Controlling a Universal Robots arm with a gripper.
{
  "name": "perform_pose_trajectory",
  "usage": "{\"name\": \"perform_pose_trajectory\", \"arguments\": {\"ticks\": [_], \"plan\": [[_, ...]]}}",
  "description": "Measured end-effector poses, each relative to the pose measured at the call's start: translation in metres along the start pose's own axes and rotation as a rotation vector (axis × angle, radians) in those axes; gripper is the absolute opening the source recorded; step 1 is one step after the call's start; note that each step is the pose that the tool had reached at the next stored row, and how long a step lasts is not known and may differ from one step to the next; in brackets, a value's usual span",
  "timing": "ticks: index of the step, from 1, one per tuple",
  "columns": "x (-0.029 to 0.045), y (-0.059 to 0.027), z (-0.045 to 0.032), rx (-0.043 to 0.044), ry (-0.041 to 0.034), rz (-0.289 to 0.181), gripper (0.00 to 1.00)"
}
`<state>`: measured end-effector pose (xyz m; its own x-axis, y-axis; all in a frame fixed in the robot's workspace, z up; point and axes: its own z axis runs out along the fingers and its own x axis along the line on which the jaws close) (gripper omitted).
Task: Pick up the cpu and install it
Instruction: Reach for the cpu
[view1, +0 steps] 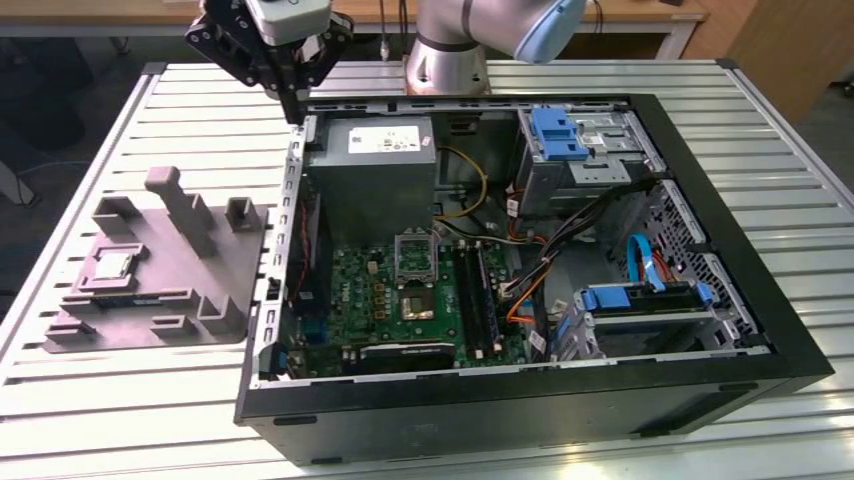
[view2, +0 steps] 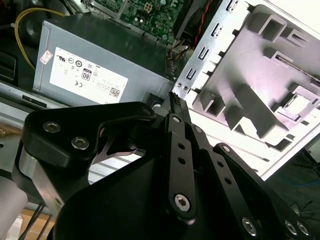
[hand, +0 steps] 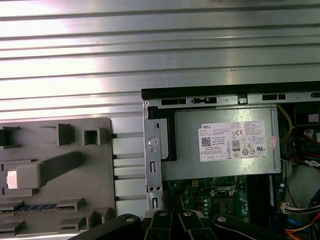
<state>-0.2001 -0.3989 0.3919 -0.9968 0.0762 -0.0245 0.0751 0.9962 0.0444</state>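
- The worktop (view1: 120, 420) is silver, with long parallel stripes.
- The fixture (view1: 200, 270) is grey-purple.
- The cpu (view1: 112, 264) is pale silver.
- The computer case (view1: 747, 330) is black, and its board (view1: 387, 290) is green.
- The box (view1: 380, 175) is grey, with a white label.
- The end effector (view1: 288, 98) is black.

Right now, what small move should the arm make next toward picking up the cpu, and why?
Probably carry the gripper toward the exterior view's left, over the grey-purple fixture, to above the cpu. The gripper hangs shut and empty over a corner of the computer case, while the cpu lies on the fixture, untouched.
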Motion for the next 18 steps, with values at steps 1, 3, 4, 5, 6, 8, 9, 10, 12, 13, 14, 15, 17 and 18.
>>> {"name": "perform_pose_trajectory", "arguments": {"ticks": [1,3,4,5,6,8,9,10,12,13,14,15,17,18], "plan": [[0.0004,0.0000,0.0000,0.0000,0.0001,0.000,0.11],[0.0012,-0.0001,-0.0001,0.0001,0.0001,0.000,0.11],[0.0016,-0.0001,0.0000,0.0000,0.0000,0.000,0.11],[0.0020,-0.0002,-0.0001,0.0000,0.0001,0.000,0.11],[0.0025,-0.0002,-0.0001,0.0000,0.0001,0.000,0.11],[0.0032,-0.0002,-0.0001,0.0000,0.0001,0.000,0.11],[0.0036,-0.0003,-0.0001,0.0000,0.0001,0.000,0.11],[0.0040,-0.0003,-0.0001,0.0000,0.0000,0.000,0.11],[0.0053,-0.0004,-0.0002,0.0001,0.0001,0.000,0.11],[0.0059,-0.0005,-0.0001,0.0001,0.0001,0.000,0.11],[0.0066,-0.0005,-0.0001,0.0000,0.0001,0.000,0.11],[0.0072,-0.0006,-0.0001,0.0000,0.0000,0.000,0.11],[0.0084,-0.0006,-0.0001,0.0000,0.0000,0.000,0.11],[0.0089,-0.0007,-0.0001,0.0000,0.0000,0.000,0.11]]}}
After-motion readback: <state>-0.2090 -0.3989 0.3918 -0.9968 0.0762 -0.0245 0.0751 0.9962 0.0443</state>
